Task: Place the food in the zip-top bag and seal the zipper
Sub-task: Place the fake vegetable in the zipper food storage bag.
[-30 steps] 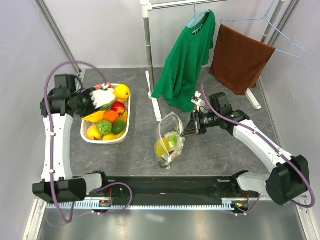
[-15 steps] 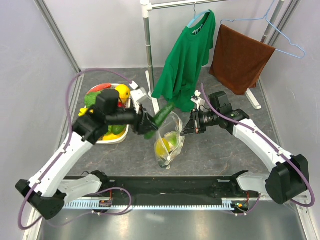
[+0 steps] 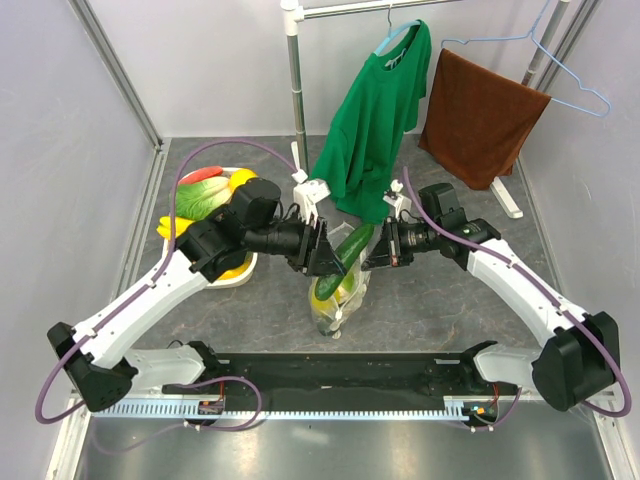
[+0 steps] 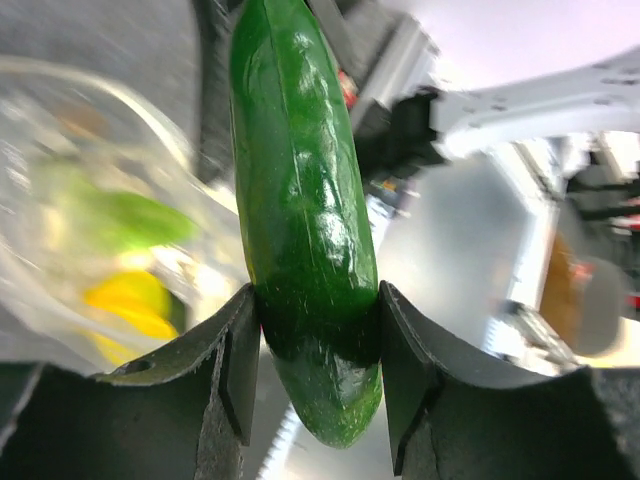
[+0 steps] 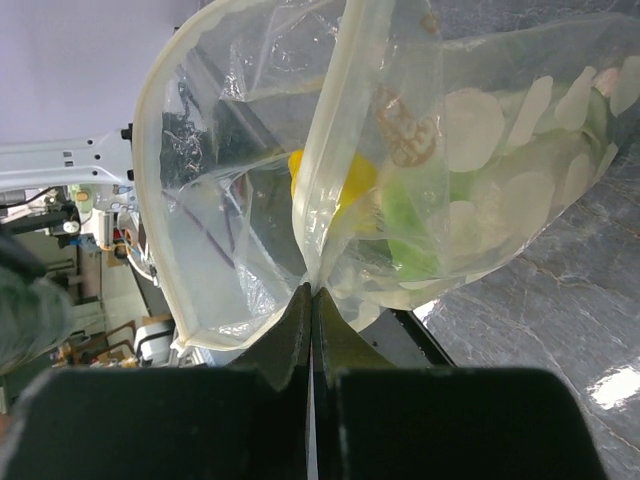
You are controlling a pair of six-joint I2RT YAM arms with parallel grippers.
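The left hand (image 4: 318, 345) is clamping a glossy cucumber (image 4: 300, 190) near one end, over the mouth of the bag (image 3: 335, 300) that is standing on the counter (image 3: 450, 310). The cucumber is looking light, hard and slippery, and likely to pivot. The right hand (image 5: 312, 305) is pinching the limp film just under the zipper (image 5: 330, 150), holding the bag open.

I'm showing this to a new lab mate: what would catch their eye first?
Most striking is the glossy green cucumber, clamped in the left gripper at the mouth of the zip-top bag at mid-table. The right gripper pinches the bag's rim, holding its mouth open, with yellow and green food inside. Behind, a bright green shirt hangs from a rack.
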